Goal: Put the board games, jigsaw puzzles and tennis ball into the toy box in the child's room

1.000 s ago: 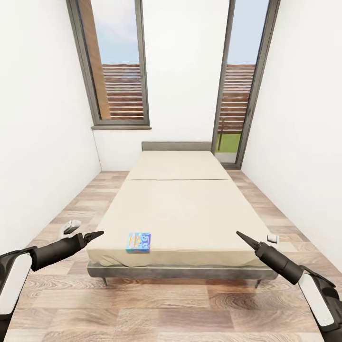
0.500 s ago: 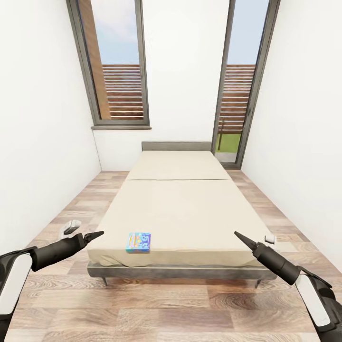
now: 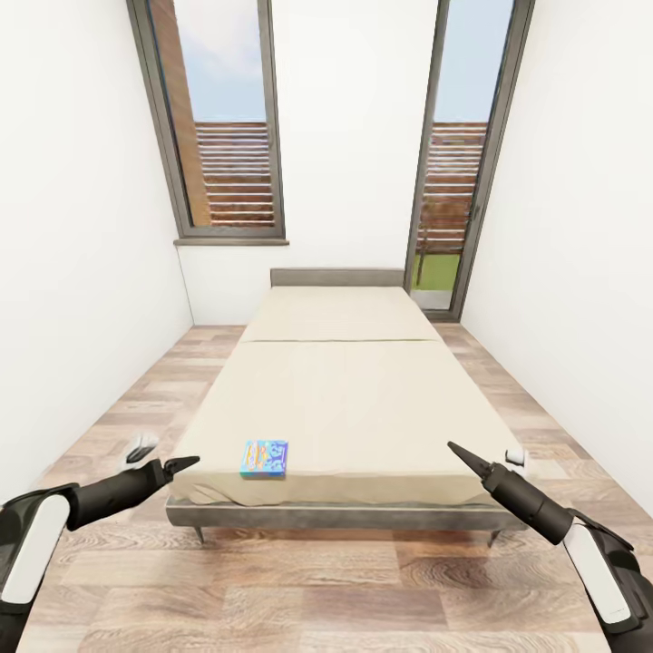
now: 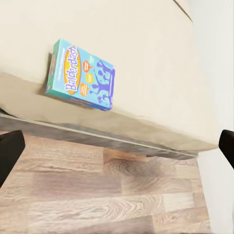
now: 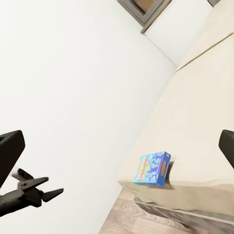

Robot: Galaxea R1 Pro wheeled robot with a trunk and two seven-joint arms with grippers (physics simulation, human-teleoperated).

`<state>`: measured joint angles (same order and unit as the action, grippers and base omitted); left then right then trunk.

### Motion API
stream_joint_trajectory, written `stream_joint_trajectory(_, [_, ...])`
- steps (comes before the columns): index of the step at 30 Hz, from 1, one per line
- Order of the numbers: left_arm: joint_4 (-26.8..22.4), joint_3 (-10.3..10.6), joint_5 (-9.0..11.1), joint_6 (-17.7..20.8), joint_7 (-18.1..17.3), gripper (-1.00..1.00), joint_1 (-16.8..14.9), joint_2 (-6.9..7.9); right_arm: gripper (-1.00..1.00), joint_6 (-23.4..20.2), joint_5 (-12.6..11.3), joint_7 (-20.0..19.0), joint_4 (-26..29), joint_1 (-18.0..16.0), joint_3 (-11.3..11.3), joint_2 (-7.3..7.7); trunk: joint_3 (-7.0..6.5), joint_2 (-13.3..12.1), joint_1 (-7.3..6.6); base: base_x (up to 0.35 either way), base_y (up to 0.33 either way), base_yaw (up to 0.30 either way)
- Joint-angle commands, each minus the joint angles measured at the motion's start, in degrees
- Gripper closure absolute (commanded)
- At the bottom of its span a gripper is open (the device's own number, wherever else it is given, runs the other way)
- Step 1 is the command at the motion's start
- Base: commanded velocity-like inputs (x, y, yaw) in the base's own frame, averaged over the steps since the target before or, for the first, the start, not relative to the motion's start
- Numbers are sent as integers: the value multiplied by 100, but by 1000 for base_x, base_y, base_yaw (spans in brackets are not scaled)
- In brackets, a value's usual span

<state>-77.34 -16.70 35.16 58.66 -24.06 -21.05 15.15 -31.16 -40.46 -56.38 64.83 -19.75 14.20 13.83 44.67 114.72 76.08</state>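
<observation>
The small blue printed cardboard board game box (image 3: 264, 460) lies flat near the foot edge of the beige bed (image 3: 363, 399), just ahead of the open, empty left gripper (image 3: 186, 464); it looks light, stiff and best pinched across its thin edges.

small blue board game (image 3: 264, 459), flat near bed (image 3: 363, 399) foot edge

Three views, all turned toward the foot of the wide beige-mattressed, grey-framed bed (image 3: 349, 399).
The head camera looks forward and down its length from afar; both wrist cameras, nearer, share the small blue printed cardboard game box (image 4: 81, 75) (image 5: 153, 169) there.
</observation>
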Motion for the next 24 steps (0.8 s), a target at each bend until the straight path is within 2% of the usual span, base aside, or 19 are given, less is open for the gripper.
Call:
stream_joint_trajectory(1, [78, -9, -30, 23, -43, -100, -3, -3, -100, -47, -43, -5, -2, -3, -2, -3, 24, 44, 22, 0, 0, 0])
stream_joint_trajectory(5, [716, -20, -25, -128, -34, -100, -4, -9, -100, -65, -47, 9, 13, -4, -15, -164, 96, 205, 110, 0, 0, 0])
stream_joint_trajectory(6, [1036, -25, -16, -295, -43, -100, -4, -10, -100, -89, -30, 21, 27, -5, -18, -302, 114, 245, 132, 0, 0, 0])
stream_joint_trajectory(11, [1629, -32, 50, -741, -78, -100, -4, -11, -100, -128, -10, 19, 95, -6, -22, -677, 203, 445, 241, 0, 0, 0])
stream_joint_trajectory(12, [1767, -33, 107, -860, -86, -100, -4, -15, -100, -128, -10, 10, 169, -6, -22, -792, 221, 485, 263, 0, 0, 0])
stream_joint_trajectory(17, [2026, -30, 355, -1033, -87, -100, -4, -72, -100, -91, 16, 26, 274, -3, -26, -1060, 311, 686, 373, 0, 0, 0])
stream_joint_trajectory(24, [2153, -27, 507, -1187, -66, -100, -4, -144, -100, -92, 51, 100, 343, -2, -5, -1172, 437, 967, 527, 0, 0, 0])
